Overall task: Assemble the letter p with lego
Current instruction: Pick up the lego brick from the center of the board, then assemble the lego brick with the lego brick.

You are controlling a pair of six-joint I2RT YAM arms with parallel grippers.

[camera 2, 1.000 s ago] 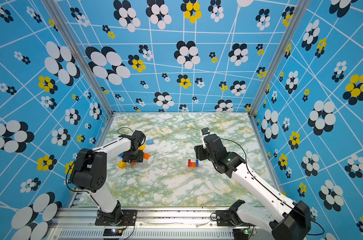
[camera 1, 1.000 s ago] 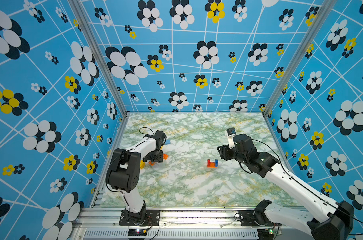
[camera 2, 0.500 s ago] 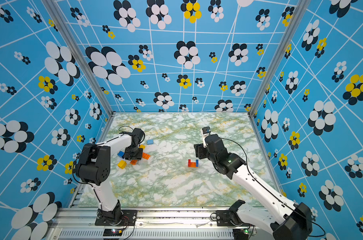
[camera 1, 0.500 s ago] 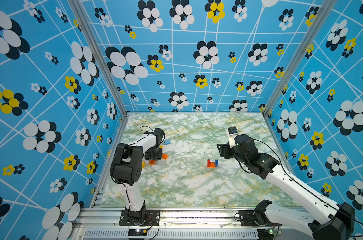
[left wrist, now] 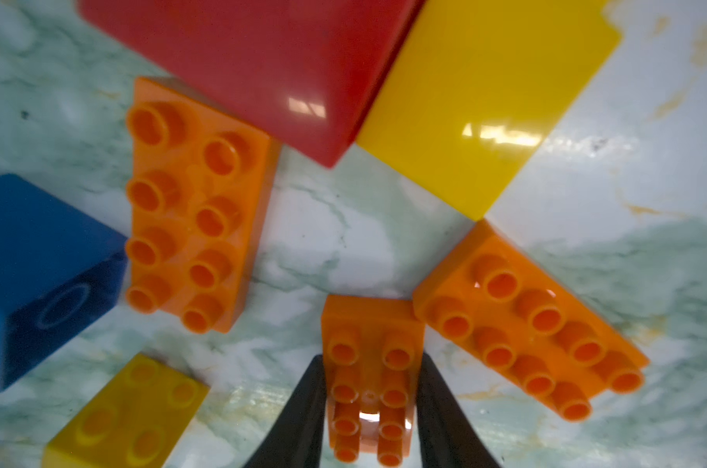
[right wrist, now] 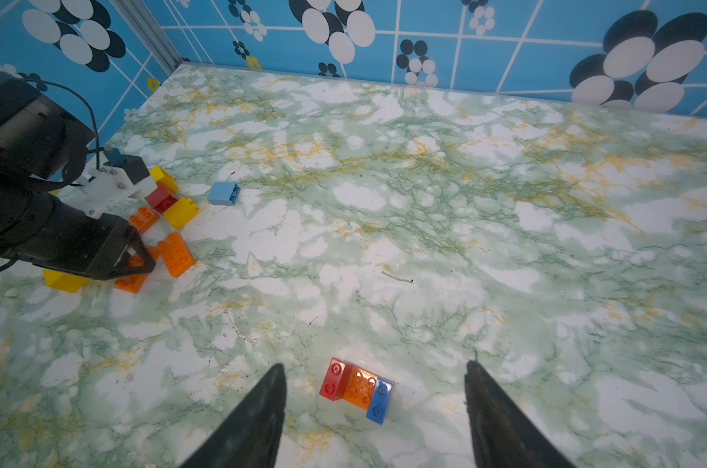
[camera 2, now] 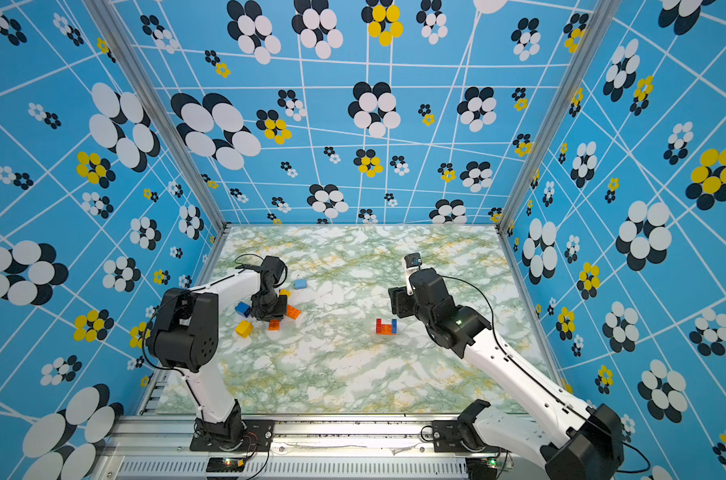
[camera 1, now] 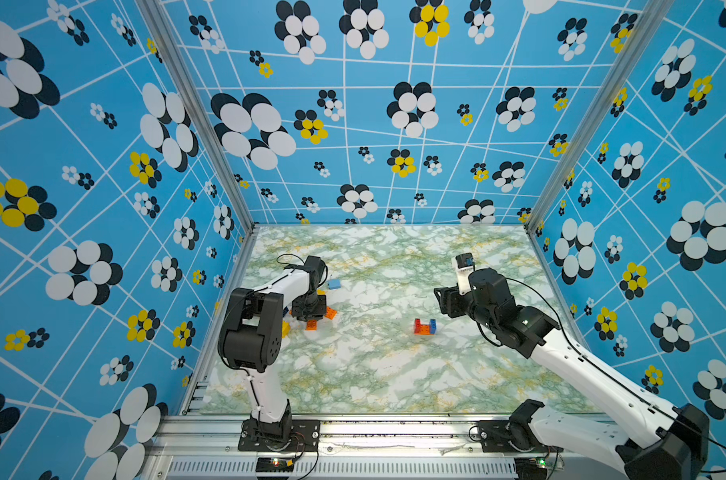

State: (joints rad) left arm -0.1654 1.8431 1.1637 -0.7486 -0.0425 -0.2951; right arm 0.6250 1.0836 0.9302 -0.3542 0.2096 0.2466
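the left gripper [left wrist: 371,360] was closed on a small orange brick [left wrist: 370,385] in the loose pile [right wrist: 175,253]; the right gripper [right wrist: 375,364] hung wide open, empty, near the started piece [right wrist: 358,389]. the neighbour orange brick [left wrist: 526,324], just beside, could catch and twist it loose.

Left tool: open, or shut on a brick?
The left tool is shut on a small orange brick: in the left wrist view both fingers press its sides.
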